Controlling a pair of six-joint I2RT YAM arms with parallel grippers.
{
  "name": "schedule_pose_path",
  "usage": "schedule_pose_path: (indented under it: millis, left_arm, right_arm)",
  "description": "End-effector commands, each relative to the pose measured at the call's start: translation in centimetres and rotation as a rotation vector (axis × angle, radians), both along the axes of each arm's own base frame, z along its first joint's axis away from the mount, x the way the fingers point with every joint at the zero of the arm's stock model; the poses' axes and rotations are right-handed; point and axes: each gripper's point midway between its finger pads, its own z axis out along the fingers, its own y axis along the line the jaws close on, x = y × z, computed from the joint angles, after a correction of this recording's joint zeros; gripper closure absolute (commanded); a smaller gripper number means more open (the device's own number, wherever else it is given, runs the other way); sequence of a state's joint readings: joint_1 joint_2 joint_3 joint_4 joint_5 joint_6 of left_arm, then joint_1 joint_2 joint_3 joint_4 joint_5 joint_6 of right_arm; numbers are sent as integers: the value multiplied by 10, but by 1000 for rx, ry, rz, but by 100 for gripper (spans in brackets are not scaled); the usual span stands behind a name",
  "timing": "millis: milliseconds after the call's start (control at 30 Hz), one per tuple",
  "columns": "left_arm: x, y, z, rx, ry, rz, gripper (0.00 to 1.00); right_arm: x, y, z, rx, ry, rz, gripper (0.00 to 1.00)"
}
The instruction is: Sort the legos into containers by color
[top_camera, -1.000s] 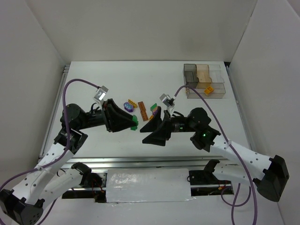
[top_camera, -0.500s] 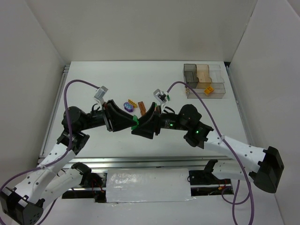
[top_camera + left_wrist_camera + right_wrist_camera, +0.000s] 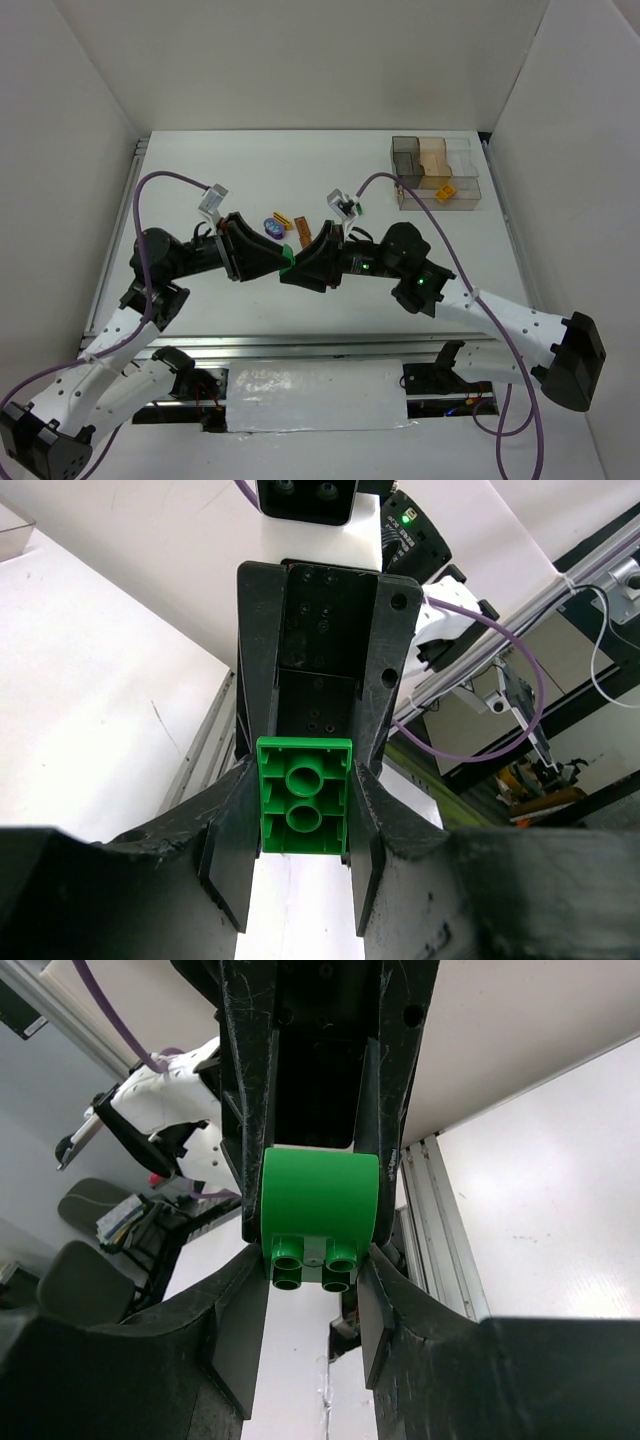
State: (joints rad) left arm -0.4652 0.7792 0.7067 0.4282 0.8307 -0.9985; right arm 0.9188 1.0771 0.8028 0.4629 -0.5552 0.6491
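Just changed: left gripper (image 3: pixel 279 260) is now met tip to tip by right gripper (image 3: pixel 297 270), swung in from 3 o'clock; likely a handover.
Left arm: stretched high toward 3 o'clock, fingers clamped on green lego (image 3: pixel 304 796), near table centre.
Right arm: stretched toward 9 o'clock, fingers closely flanking it; grip unclear.
Containers (image 3: pixel 470 203): 2 o'clock corner, well apart.

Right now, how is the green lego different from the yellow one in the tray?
The green lego is bright green; the yellow lego is yellow-orange. The green lego sits between the robot's jaws near the middle; the yellow lego lies in the tray at the far right, with no jaws near it. Both are small bricks.
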Motion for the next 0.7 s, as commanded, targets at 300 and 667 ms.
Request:
schedule_pose_path:
  millis: [300,667]
  left_arm:
    - [48,38,21,161,-2,437,1]
    - [90,146,-45,665,91,1008,0]
  right_arm:
    - [14,-6,-5,-3,-70,-66,100]
    - [264,-172,-116,-627,106,-938,100]
